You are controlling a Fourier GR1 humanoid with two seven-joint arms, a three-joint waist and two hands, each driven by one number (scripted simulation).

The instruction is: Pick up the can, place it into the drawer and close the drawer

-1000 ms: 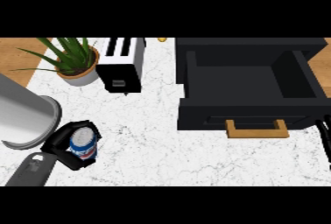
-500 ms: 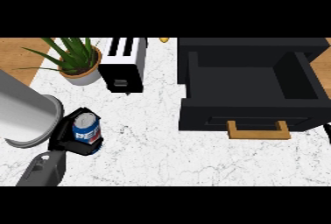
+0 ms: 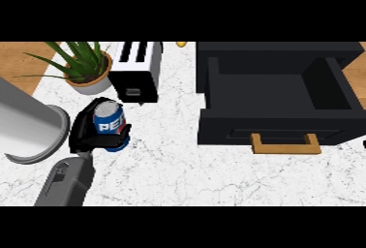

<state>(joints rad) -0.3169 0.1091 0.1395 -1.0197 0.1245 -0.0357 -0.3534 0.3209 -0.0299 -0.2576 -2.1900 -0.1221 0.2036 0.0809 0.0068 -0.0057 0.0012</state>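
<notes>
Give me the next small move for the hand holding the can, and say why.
Probably carry it rightward, raised, toward the drawer. The left hand is curled round the can over the left part of the counter, while the drawer stands open to the right, its front wall between them.

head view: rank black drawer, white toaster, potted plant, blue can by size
1. black open drawer
2. white toaster and green potted plant: look alike
3. blue soda can
</notes>
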